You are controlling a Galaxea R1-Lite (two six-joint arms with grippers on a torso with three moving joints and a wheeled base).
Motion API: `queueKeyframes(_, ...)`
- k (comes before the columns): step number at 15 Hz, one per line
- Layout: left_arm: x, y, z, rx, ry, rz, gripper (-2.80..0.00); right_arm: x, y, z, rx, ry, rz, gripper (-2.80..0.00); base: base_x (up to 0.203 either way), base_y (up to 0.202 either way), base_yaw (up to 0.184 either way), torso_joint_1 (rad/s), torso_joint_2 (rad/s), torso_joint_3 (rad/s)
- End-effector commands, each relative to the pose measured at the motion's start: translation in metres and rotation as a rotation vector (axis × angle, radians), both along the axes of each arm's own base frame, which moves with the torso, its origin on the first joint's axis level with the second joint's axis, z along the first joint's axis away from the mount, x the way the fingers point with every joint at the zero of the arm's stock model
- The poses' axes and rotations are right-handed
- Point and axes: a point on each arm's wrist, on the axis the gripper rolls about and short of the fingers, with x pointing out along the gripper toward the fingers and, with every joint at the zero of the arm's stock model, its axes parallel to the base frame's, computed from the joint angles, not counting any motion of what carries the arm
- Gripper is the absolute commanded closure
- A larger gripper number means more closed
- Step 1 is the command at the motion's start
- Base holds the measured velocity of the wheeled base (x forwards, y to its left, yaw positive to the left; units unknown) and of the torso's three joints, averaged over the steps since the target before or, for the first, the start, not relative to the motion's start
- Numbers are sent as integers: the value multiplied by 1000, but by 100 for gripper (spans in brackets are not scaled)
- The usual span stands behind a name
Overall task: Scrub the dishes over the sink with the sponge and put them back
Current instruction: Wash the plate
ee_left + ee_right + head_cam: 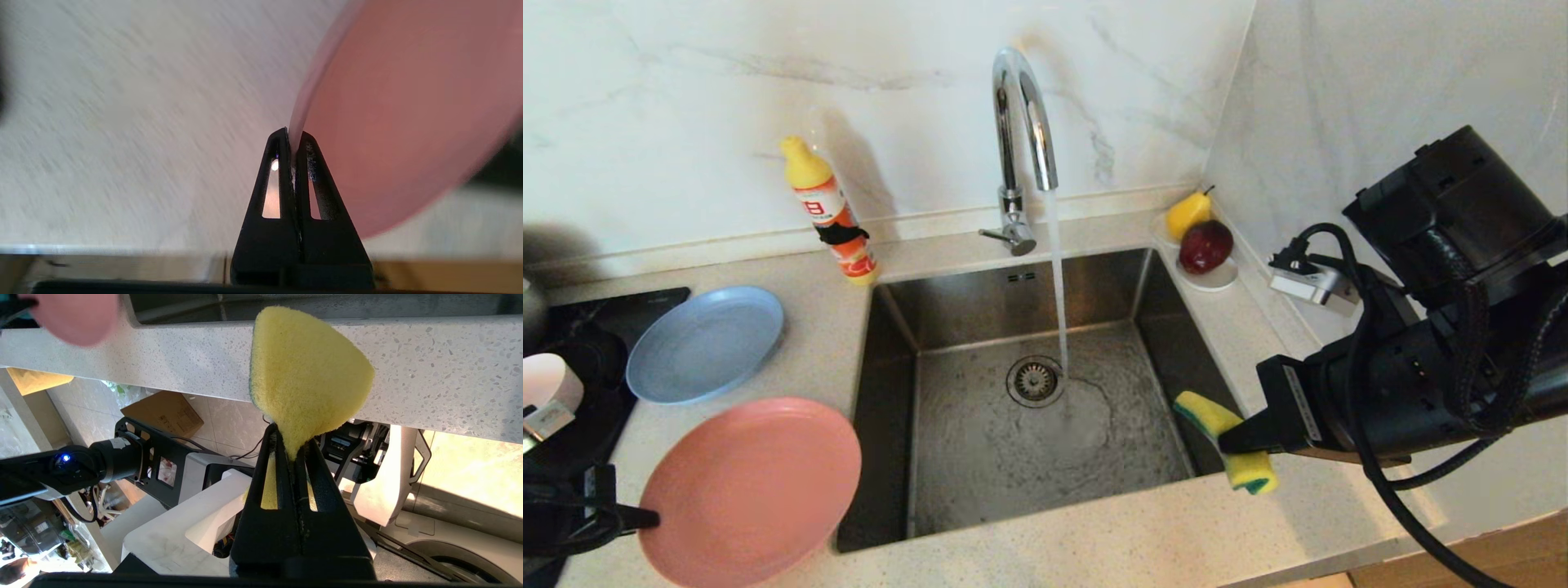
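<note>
On the countertop to the left of the sink, the large pink plate is gripped at its left rim by the left gripper. In the left wrist view, the 2 fingers are seen pressed together on the thin rim of this plate, and the plate is blurred. Whether the plate rests on the countertop or is lifted from it cannot be told. Just behind it, the grey-blue plate is lying flat on the countertop. A pale pink bowl is partly seen at the left edge, on a dark surface.

At the right front corner of the sink, the sponge is held by the right gripper. It is clamped at its narrow waist, with the yellow foam bulging out beyond the fingertips, and the green face is seen along 1 edge.

Water is running from the chrome tap into the basin, beside the round drain. An orange bottle with a yellow cap is standing behind the left corner of the sink. On a white saucer behind the right corner, a yellow pear and a red apple are placed.
</note>
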Motion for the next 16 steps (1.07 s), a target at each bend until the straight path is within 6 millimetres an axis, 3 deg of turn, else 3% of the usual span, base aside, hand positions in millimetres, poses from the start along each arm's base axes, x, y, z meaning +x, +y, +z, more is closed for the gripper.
queueKeyframes(1,-17,-21,22,40,-63,-59,0,-1,0,1,3,1,0,0,0,0,0,0,0,0)
queueKeyframes(5,-35,-59,49,48,-137,-203,0,-1,0,0,0,5,3,0,0,0,0,0,0,0)
queueKeyframes(8,-27,-73,65,6,-178,-224,0,-1,0,-1,-3,6,2,0,0,0,0,0,0,0)
queueKeyframes(13,22,-102,77,-88,-146,-309,0,-10,-4,12,29,-37,10,0,0,0,0,0,0,0)
queueKeyframes(16,59,-132,70,-79,-88,-325,0,-11,-6,16,38,-50,12,0,0,0,0,0,0,0)
